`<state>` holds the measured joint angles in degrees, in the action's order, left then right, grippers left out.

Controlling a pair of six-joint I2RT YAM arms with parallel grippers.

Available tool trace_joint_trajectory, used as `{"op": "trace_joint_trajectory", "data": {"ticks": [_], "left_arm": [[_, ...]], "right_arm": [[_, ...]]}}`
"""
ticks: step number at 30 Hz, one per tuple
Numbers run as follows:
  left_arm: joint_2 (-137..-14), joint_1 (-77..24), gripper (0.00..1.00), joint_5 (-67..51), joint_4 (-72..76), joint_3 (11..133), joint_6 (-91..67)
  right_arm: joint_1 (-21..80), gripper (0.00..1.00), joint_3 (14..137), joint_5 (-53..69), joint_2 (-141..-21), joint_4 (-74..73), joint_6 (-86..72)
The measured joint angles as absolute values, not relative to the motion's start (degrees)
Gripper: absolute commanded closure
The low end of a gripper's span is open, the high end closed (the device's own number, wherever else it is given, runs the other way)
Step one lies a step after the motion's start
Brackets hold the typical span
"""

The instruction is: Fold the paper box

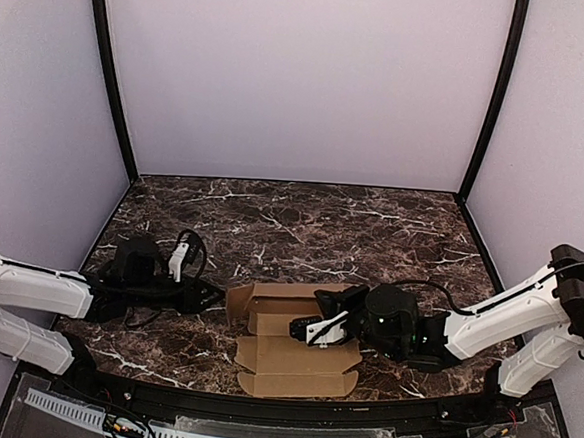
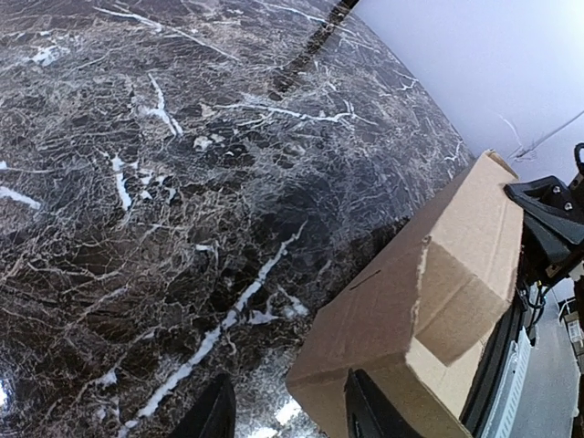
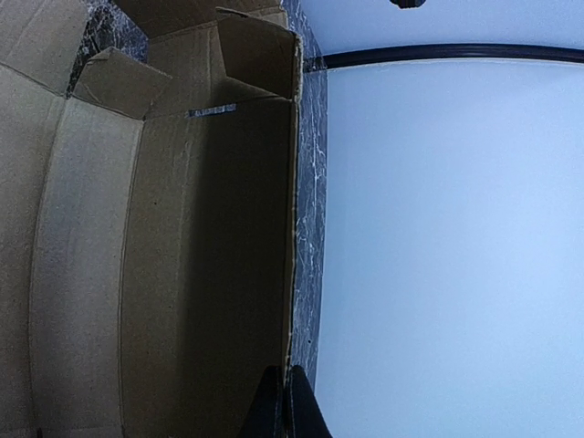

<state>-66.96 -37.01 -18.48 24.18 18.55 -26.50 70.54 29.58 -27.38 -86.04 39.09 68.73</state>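
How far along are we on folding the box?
Done: the far part of the paper box is raised, one wall and end flap standing in the left wrist view. In hand: the right end effector appears pinched on a wall's edge; the left end effector sits open at the box's left corner. Left: the near panels lie flat on the table, not yet folded.

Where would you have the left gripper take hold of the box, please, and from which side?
I'd pinch the small end flap on the box, coming from the left, where the open left gripper sits. That flap is thin and stands off the table, so a finger should fit on each face. The right gripper pinches the far wall, likely steadying it.
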Motion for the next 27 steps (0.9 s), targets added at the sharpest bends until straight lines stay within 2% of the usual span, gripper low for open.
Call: {"op": "trace_joint_trajectory", "data": {"ticks": [7, 27], "left_arm": [[-72.9, -36.9, 0.67, -17.7, 26.1, 20.8, -27.3], [-73.8, -36.9, 0.66, -26.0, 30.4, 19.2, -26.7]], "right_arm": [[71.0, 1.0, 29.5, -28.4, -86.0, 39.3, 68.7], [71.5, 1.0, 29.5, -31.2, -90.9, 46.3, 70.9]]}}
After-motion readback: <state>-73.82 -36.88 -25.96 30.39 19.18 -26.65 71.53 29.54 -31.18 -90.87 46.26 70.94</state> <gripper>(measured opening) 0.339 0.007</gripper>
